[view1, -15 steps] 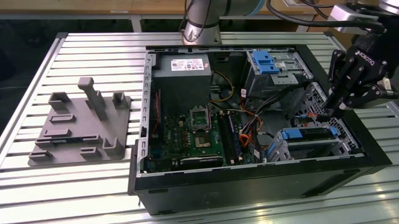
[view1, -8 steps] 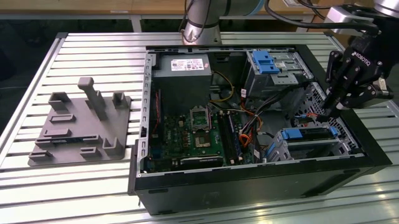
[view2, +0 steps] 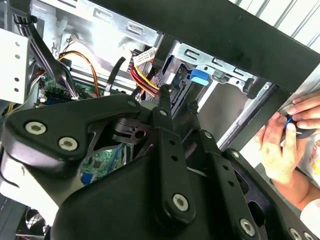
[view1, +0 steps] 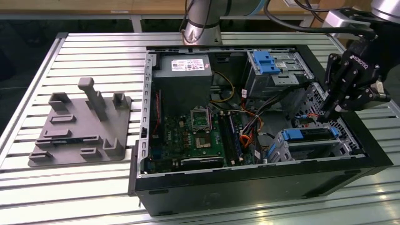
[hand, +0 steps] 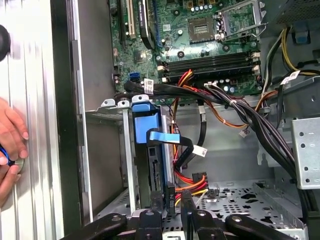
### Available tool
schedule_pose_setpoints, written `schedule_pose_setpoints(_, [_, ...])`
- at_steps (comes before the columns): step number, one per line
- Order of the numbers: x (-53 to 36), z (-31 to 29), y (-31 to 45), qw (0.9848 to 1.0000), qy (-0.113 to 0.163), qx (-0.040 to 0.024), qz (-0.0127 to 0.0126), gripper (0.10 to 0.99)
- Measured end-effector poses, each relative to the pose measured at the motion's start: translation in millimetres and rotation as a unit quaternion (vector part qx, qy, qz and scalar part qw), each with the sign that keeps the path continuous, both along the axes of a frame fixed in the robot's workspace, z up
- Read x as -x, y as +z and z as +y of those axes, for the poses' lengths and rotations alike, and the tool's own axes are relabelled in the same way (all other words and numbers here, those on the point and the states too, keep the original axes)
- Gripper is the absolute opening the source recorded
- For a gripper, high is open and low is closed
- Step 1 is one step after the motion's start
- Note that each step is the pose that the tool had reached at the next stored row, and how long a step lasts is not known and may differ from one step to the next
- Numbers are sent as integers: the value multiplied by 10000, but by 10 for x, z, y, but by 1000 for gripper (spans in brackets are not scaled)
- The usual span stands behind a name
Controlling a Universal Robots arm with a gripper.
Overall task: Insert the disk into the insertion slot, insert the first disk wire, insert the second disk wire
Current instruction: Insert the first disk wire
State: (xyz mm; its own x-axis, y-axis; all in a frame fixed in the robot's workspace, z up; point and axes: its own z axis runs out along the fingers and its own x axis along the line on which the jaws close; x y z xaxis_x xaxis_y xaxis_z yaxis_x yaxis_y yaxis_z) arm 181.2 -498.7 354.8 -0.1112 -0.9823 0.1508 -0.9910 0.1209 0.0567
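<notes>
The disk (view1: 309,134) is sitting in the slot (view1: 293,151), in the corner of the case (view1: 250,180) on the exterior view's right. Its blue caddy is showing above the silver cage wall, so the seating step is looking done.

The disk's long axis is running roughly from the exterior view's left to its right. The gripper (view1: 328,115) is hanging just off the right-hand end, fingers pointing down into the case. That is the relation that matters here: the jaws are lining up with the disk's end face, not its broad side.

In the first wrist view a black plug (hand: 170,191) is sitting right between the fingertips, with red, yellow and black wires (hand: 192,182) trailing off it. The jaws are standing narrow and seem to be pinching that plug, though the contact itself is hard to make out. The plug is lying close to the disk's end, on the gripper's side of it. I cannot tell whether it is touching the socket or hovering just short.

Further out, the motherboard (view1: 194,136) is lying well clear on the far side of the wires. A person's hand (hand: 11,142) is resting outside the case wall on the table (view1: 93,187), holding something small and blue.
</notes>
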Motion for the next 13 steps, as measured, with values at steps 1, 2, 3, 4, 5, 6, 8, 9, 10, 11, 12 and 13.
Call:
schedule_pose_setpoints(1, [0, 0, -9, 10000, 0, 4, 0, 294])
schedule_pose_setpoints(2, [0, 0, -18, 10000, 0, 9, 1, 294])
schedule_pose_setpoints(3, [0, 0, -25, 10000, 0, 15, 1, 294])
schedule_pose_setpoints(4, [0, 0, -33, 10000, 0, 21, 2, 294])
schedule_pose_setpoints(5, [0, 0, -40, 10000, 0, 27, 3, 294])
schedule_pose_setpoints(6, [0, 0, -47, 10000, 0, 34, 4, 294])
schedule_pose_setpoints(8, [0, 0, -61, 10000, 0, 44, 7, 294])
schedule_pose_setpoints(9, [0, 0, -67, 10000, 0, 49, 9, 294])
schedule_pose_setpoints(10, [0, 1, -72, 10000, 0, 56, 12, 294])
schedule_pose_setpoints(11, [0, 1, -76, 10000, 0, 62, 17, 294])
schedule_pose_setpoints(12, [0, 2, -81, 10000, 0, 69, 23, 294])
schedule_pose_setpoints(13, [0, 2, -85, 10000, 0, 76, 29, 294])
